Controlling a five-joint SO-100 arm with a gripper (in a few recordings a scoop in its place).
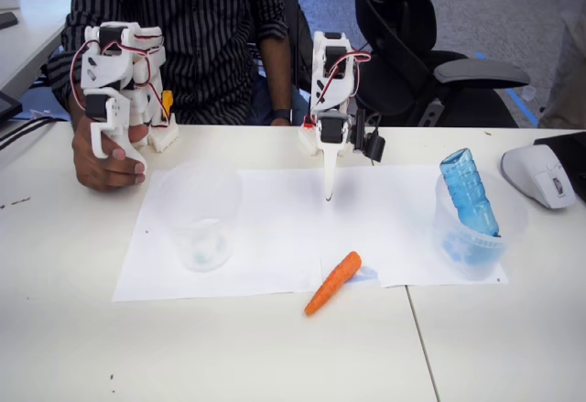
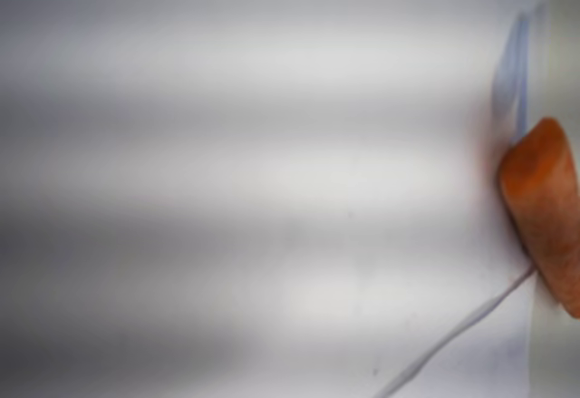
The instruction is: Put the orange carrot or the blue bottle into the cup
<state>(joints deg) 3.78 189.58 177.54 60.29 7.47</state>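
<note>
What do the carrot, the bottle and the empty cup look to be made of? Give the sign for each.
Orange carrot: probably real carrot, with a cut end and uneven, mottled skin.
Blue bottle: translucent plastic, since light passes through its ribbed wall.
Cup: thin, colourless, frosted-looking plastic, with the paper showing faintly through it.

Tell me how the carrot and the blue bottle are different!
The carrot is orange and solid; the bottle is see-through blue with ridges. The carrot lies flat at the paper's front edge; the bottle stands tilted inside a clear cup on the right. The bottle looks bigger. Neither looks like a toy.
</note>
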